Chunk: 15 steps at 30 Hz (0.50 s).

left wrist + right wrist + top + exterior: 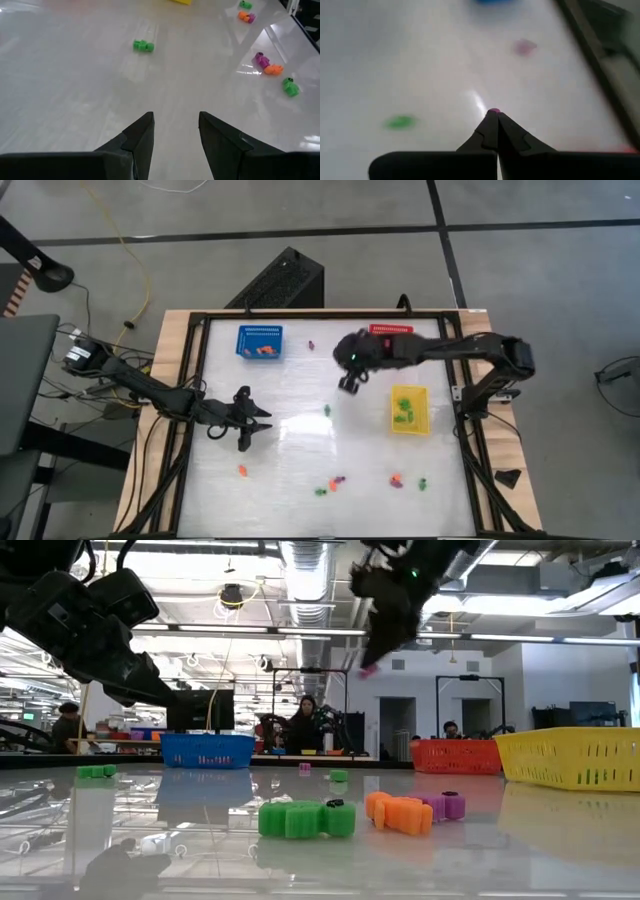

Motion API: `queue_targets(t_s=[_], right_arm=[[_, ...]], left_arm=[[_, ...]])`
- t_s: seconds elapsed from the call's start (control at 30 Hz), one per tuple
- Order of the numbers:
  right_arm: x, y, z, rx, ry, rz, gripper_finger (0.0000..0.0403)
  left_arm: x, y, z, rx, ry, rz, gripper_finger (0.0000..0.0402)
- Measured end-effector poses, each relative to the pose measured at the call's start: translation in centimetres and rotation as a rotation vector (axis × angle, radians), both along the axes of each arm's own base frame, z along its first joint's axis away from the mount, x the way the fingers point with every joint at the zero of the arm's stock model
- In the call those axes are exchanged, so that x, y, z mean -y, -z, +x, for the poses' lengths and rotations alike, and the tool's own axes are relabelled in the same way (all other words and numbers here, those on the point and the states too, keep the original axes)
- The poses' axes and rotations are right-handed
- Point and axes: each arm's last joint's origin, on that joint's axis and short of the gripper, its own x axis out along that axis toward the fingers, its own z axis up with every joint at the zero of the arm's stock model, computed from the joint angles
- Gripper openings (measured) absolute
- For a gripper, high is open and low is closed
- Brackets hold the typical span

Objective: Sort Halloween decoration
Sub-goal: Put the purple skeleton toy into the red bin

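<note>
Spanning the scene, the tabletop (300, 470) carries a yellow basket (424, 423), a blue basket (259, 341) and a red basket (391, 330). The right tool (366, 668) hangs above the middle, fingers pressed together on a purple trinket (493, 111). The left tool (175, 131) sits low, spread and empty. Loose trinkets (330, 485) lie scattered near the front edge — green, orange, purple.

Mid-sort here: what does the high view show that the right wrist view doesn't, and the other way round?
Only the high view shows all three mesh baskets, blue, red and yellow, plus the left pincer over the table. Only the right wrist view shows the right pincer shut on a tiny pink-purple trinket. Both show that pincer over the glossy white tabletop and a loose small green trinket.
</note>
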Motion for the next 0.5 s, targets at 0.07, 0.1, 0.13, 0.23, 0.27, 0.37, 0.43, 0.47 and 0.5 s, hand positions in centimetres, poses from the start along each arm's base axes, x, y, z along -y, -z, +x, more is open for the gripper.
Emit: queue_targets(t_s=[0.07, 0.1, 0.13, 0.23, 0.27, 0.37, 0.43, 0.47, 0.5], right_arm=[[2.0, 0.2, -1.5, -0.074, 0.086, -0.043, 0.0020], [3.1, 0.4, -2.2, -0.108, 0.129, -0.053, 0.0020], [4.1, 0.6, -2.8, -0.126, 0.170, -0.053, 0.0020], [7.3, 1.5, -4.8, -0.161, 0.283, -0.041, 0.0020], [8.3, 2.0, -5.5, -0.173, 0.323, -0.033, 0.0020], [10.9, 3.6, -7.0, -0.190, 0.422, -0.014, 0.0022], [12.1, 4.6, -7.8, -0.204, 0.479, 0.003, 0.0028], [12.5, 5.1, -8.2, -0.216, 0.502, 0.019, 0.0033], [12.8, 5.5, -8.4, -0.222, 0.517, 0.037, 0.0040]], left_arm=[[0.0, 0.0, 0.0, 0.000, 0.000, -0.001, 0.0144], [0.0, 0.0, 0.0, 0.000, 0.000, -0.001, 0.0144], [0.0, 0.0, 0.0, -0.001, 0.000, -0.001, 0.0144], [0.0, 0.0, 0.0, 0.001, -0.001, -0.004, 0.0144], [0.0, 0.0, 0.0, 0.001, -0.003, -0.008, 0.0144], [0.0, 0.0, 0.0, 0.001, -0.005, -0.018, 0.0144], [0.0, 0.0, 0.0, 0.000, -0.008, -0.025, 0.0144], [0.0, 0.0, 0.0, 0.000, -0.009, -0.026, 0.0144], [0.0, 0.0, 0.0, 0.000, -0.009, -0.026, 0.0144]])
